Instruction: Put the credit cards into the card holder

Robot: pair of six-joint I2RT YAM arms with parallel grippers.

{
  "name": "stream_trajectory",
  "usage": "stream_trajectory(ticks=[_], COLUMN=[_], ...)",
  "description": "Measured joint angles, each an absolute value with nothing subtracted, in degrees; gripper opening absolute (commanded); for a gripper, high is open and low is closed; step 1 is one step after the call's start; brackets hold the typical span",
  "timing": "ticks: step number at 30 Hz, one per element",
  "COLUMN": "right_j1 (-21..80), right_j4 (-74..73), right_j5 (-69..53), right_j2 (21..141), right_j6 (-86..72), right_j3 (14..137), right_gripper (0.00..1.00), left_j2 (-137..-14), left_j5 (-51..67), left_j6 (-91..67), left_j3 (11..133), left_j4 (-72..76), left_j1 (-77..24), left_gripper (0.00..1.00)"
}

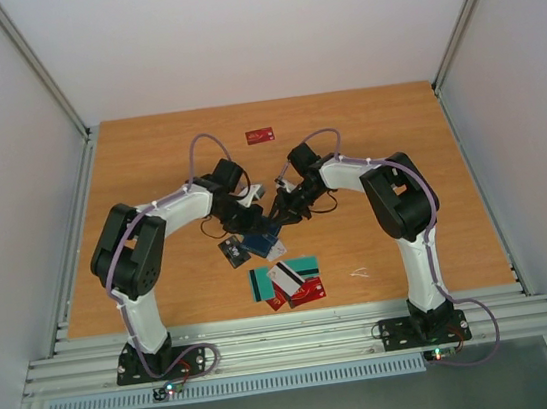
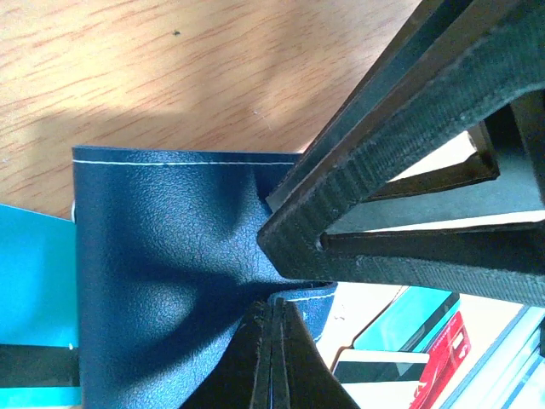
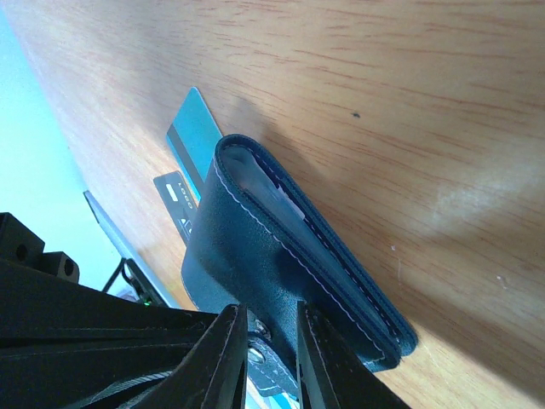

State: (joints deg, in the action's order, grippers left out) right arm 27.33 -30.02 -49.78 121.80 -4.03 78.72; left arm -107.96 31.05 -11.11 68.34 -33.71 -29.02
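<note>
Black fingers of the left gripper (image 2: 285, 285) show at the bottom edge of its wrist view, clenched on a puckered corner of the card holder (image 2: 170, 281), whose navy leather creases toward the pinch. From the opposite side, the right gripper (image 3: 271, 332) is part open around the holder's small snap tab (image 3: 255, 351). The holder thus sits between the two pincers, folded shut, its stitched long edge running away from the right fingers. Most of the credit cards (image 1: 289, 281) lie loose just on the arm-base side of the holder. A dark card (image 1: 231, 250) lies beside it toward the left arm, and a lone red card (image 1: 260, 136) lies well beyond it. By the look of it, the holder must be spread open first. Neither pincer is free to fetch a card, and the cluster lies about equally close to both arms.
</note>
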Motion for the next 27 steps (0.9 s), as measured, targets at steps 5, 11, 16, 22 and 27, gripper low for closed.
stream_trajectory(ticks=[5, 11, 16, 22, 27], right_j1=[27.33, 27.33, 27.33, 27.33, 27.33], right_j4=[-30.02, -30.02, -29.87, -29.63, -29.47], right_j5=[-49.8, -49.8, -49.84, -49.93, -49.98], right_j2=[121.8, 121.8, 121.8, 121.8, 121.8], right_j6=[-4.03, -4.01, -4.01, -4.03, -4.03], right_j3=[78.72, 78.7, 78.61, 78.48, 78.37], right_gripper=[0.19, 0.19, 0.19, 0.18, 0.18], left_j2=[-108.2, -109.12, -109.12, -108.66, -107.46], left_j5=[30.98, 31.27, 31.38, 30.52, 29.3], left_j6=[-11.16, -11.53, -11.68, -11.81, -12.64], left_j3=[68.34, 67.75, 67.37, 67.37, 66.85], left_j4=[-33.56, -31.79, -31.16, -31.2, -31.22], left_j1=[-29.02, -29.02, -29.02, -28.97, -28.95], left_gripper=[0.0, 0.0, 0.0, 0.0, 0.0])
